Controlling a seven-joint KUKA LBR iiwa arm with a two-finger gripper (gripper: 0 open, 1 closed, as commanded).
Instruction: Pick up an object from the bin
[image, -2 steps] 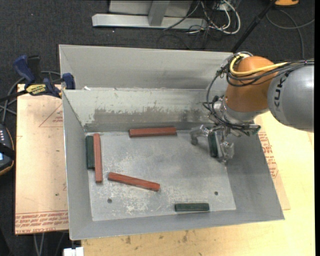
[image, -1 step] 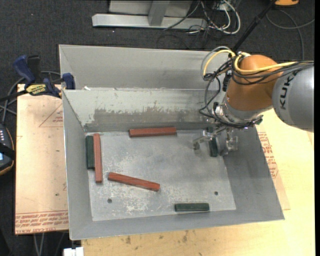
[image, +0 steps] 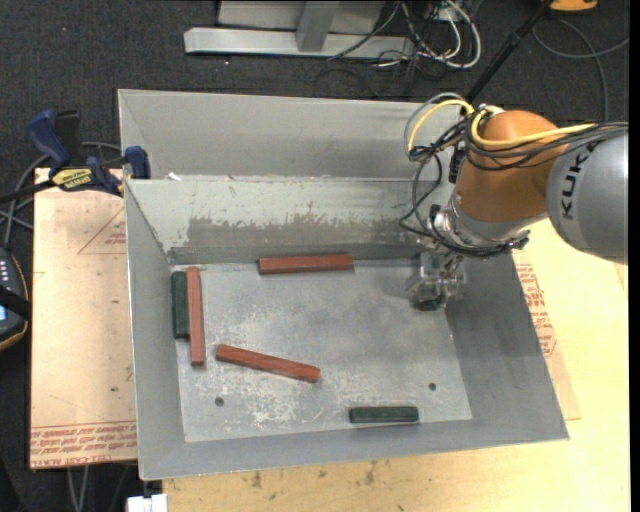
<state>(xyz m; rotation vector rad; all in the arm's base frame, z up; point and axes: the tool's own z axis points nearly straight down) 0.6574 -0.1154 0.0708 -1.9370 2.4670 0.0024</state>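
My gripper (image: 432, 292) hangs low over bare floor at the right side of the bin, close to the right wall, with no loose thing between or under its fingers. The nearest thing is a reddish-brown bar (image: 305, 264) lying flat along the back wall, to the gripper's left. A second reddish-brown bar (image: 267, 363) lies slanted on the floor toward the front left. A short dark green bar (image: 383, 414) rests near the front edge, below the gripper.
At the left wall a long reddish-brown bar (image: 196, 315) and a dark green bar (image: 179, 303) lie side by side, touching. The arm with its orange cover and cables reaches in over the bin's right rim.
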